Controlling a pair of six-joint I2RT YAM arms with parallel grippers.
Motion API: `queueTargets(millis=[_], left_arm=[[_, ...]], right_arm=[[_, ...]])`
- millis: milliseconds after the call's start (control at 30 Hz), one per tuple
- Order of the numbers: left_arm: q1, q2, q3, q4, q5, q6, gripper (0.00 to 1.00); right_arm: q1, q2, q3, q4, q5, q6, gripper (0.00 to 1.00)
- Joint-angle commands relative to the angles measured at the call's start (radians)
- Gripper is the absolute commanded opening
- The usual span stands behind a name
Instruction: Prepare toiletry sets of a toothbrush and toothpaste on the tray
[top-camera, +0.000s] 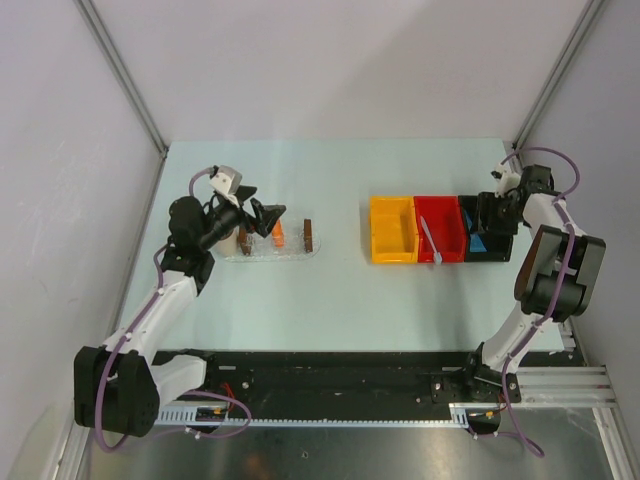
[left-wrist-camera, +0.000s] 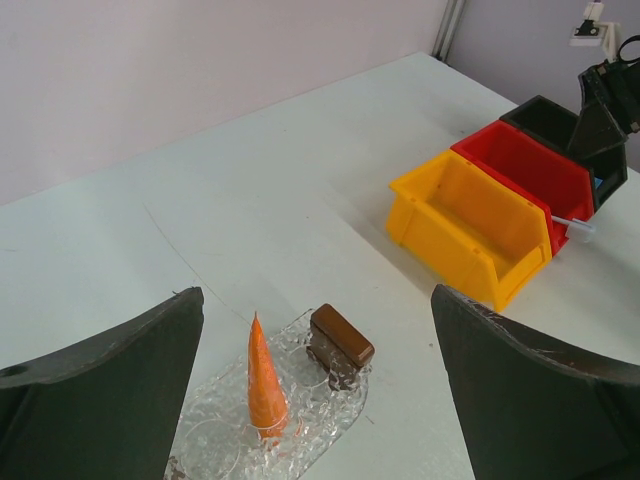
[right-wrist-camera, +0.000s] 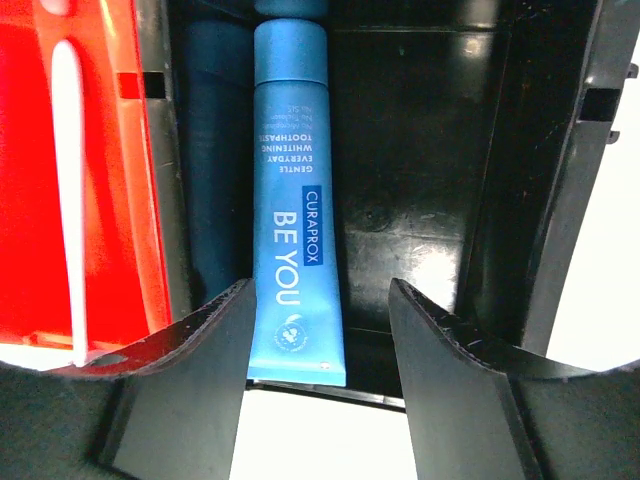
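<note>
Far left of the bench (top-camera: 330, 300), the left hand (top-camera: 262, 215) hovers over the tray (top-camera: 290, 254), jaws spread fully wide w/ nothing held. The orange toothpaste (top-camera: 278, 236) lies in the tray between its two wooden blocks (top-camera: 308, 234). Right of centre stand a yellow bin (top-camera: 392, 230), then a red bin (top-camera: 440, 228) holding the toothbrush (top-camera: 428, 240), then a black bin (top-camera: 497, 250) w/ the blue toothpaste (top-camera: 476, 240) inside. The right hand (top-camera: 495, 212) is dipped into the black bin, jaws part open. In the wrist view they straddle the tube's flat end, not yet gripping. The tube sits close to one finger, w/ a clear gap at the other. Likely step: picking up the blue tube. To do it well, prob. centre the hand over the tube first, so closing doesn't shove it sideways. Then squeeze gently across the width, lift straight up clear of the bin walls, and carry it left to the tray.
</note>
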Motion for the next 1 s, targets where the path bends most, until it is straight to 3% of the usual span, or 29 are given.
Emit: queueTargets(millis=[0, 700, 967], left_arm=[[0.007, -0.002, 0.028, 0.011, 0.001, 0.045, 1.00], [0.009, 0.008, 0.028, 0.012, -0.019, 0.042, 1.00], [0.007, 0.014, 0.031, 0.012, -0.022, 0.042, 1.00]], right_arm=[[-0.014, 0.028, 0.006, -0.003, -0.045, -0.020, 0.61], [-0.025, 0.094, 0.006, -0.028, -0.083, -0.063, 0.60], [-0.025, 0.094, 0.006, -0.020, -0.071, -0.062, 0.48]])
